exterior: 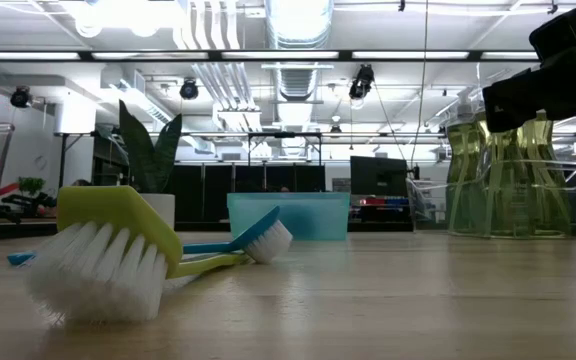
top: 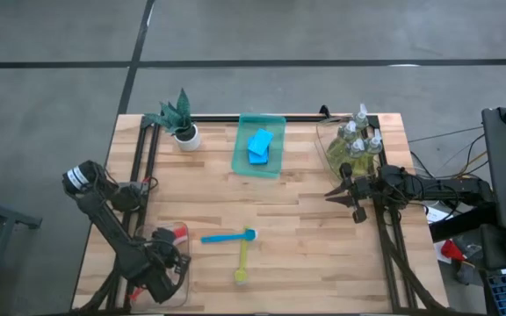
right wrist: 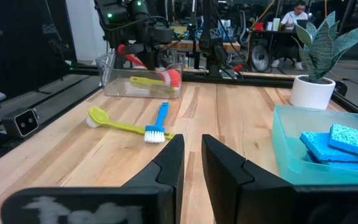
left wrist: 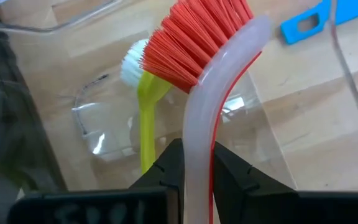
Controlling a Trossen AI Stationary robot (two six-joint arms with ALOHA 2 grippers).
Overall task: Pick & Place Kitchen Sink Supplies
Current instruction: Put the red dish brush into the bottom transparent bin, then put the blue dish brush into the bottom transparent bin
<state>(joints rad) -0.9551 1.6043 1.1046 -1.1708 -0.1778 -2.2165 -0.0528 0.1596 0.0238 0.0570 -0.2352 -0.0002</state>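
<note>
Left gripper (left wrist: 197, 165) pinching the red-bristled brush (left wrist: 207, 37) by its handle, over the clear tray (top: 176, 263) where a yellow-green brush (left wrist: 145, 106) lies. Placing step; next, lowering and letting go. Right gripper (right wrist: 191, 162) waiting near the soap bottles (top: 358, 140), fingers nearly pressed together, empty.

A light wooden table (top: 306, 237) stands on a grey concrete floor (top: 60, 53) crossed by dark seams. Beyond it, an open industrial room: white ceiling ducts (exterior: 298, 30), strip lights (exterior: 218, 55), dark monitors (exterior: 373, 175), and a person seated at a distant desk (right wrist: 294, 15).
</note>
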